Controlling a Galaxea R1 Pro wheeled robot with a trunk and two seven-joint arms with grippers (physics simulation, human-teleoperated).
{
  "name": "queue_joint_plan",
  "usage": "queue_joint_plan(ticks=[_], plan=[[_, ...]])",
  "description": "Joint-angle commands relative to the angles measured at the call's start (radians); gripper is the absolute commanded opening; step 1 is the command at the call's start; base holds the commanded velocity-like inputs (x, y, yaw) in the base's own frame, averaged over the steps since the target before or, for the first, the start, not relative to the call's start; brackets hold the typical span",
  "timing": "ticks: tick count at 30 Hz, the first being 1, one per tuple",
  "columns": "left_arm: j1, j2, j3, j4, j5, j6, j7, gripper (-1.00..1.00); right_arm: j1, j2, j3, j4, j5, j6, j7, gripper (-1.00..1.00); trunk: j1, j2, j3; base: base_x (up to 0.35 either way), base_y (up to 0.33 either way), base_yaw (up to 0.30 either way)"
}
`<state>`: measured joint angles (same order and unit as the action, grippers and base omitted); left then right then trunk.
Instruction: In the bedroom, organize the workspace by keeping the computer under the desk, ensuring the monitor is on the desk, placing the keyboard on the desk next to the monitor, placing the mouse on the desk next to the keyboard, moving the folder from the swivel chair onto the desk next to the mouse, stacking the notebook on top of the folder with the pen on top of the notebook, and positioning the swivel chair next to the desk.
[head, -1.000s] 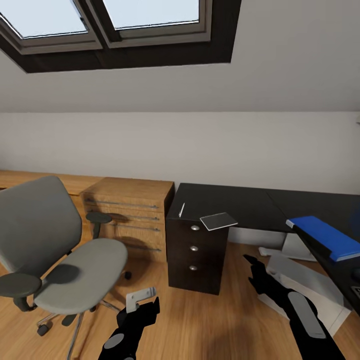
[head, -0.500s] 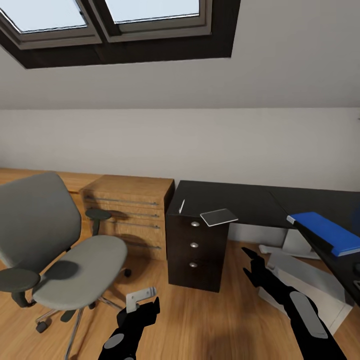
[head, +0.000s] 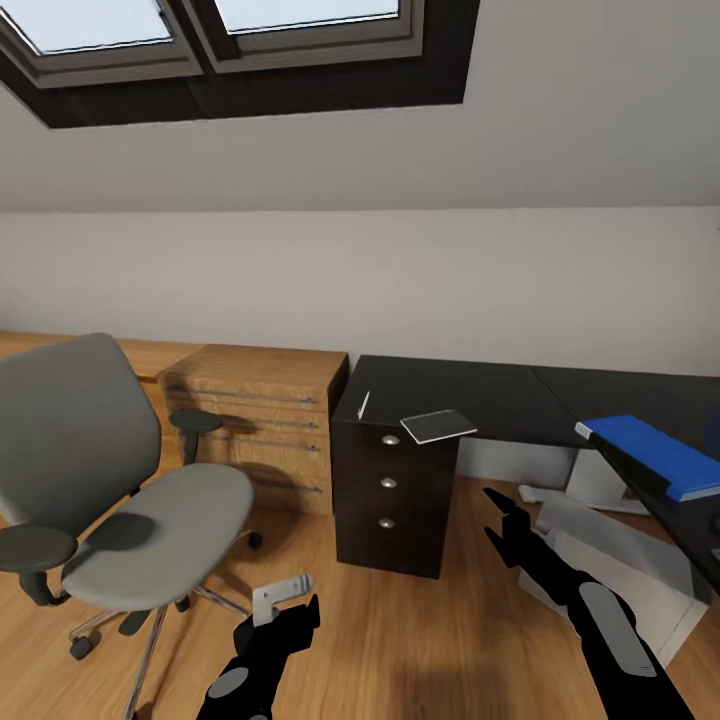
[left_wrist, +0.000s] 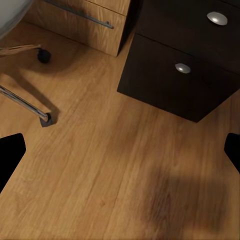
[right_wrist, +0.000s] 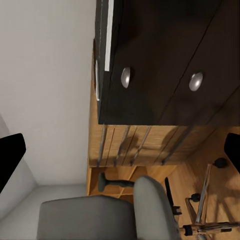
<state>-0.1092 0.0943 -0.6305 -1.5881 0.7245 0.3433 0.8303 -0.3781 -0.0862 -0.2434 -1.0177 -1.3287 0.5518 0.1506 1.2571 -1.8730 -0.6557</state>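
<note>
We see the desk (head: 480, 400), long, black and L-shaped, against the white wall, with its dark three-drawer pedestal (head: 392, 495) studded with silver knobs at the near end. On the desktop just above that pedestal lies the notebook (head: 437, 426), a thin dark grey rectangle with a white rim, one corner jutting past the desk edge. Beside it, toward the light wood cabinet (head: 265, 420), stands a slim white sliver we cannot identify. The bright blue folder (head: 655, 455) with a dark edge rests on the other wing of the desk. Under that wing, a light grey boxy case, the computer (head: 610, 560), lies tilted on the wooden floor (head: 420, 640). The swivel chair (head: 110, 480), grey with black armrests and a chrome base, stands well apart from the desk, beyond the cabinet.

Our left gripper (left_wrist: 120, 150) has its fingers spread wide with nothing between them, over the floor before the pedestal. Our right gripper (right_wrist: 120, 150) is likewise spread wide and empty, facing the pedestal.
</note>
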Motion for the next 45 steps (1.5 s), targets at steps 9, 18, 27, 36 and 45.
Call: queue_joint_plan(ticks=[9,18,27,36,45], plan=[[-0.001,0.000,-0.008,-0.001,0.004,0.003,0.007,1.00,-0.001,-0.003,0.002,0.006,-0.002,0.032,0.071,1.00,0.035,-0.064,-0.029,0.000,0.000,0.000],[-0.001,-0.001,-0.014,-0.001,0.003,0.004,0.006,1.00,-0.001,-0.015,0.018,0.007,0.060,0.061,0.175,1.00,0.069,-0.127,-0.058,0.000,0.000,0.000],[-0.001,0.000,-0.016,-0.003,0.004,0.005,0.002,1.00,-0.001,-0.012,0.021,0.006,0.073,0.060,0.187,1.00,0.077,-0.141,-0.064,0.000,0.000,0.000],[-0.001,0.002,-0.022,-0.003,0.004,0.005,0.001,1.00,-0.001,0.014,0.053,-0.001,0.069,0.055,0.140,1.00,0.077,-0.141,-0.064,0.075,0.000,0.000],[-0.001,0.002,-0.030,-0.003,0.004,0.005,0.001,1.00,-0.001,0.069,0.060,-0.026,0.067,0.053,0.113,1.00,0.077,-0.141,-0.064,0.272,0.000,0.000]])
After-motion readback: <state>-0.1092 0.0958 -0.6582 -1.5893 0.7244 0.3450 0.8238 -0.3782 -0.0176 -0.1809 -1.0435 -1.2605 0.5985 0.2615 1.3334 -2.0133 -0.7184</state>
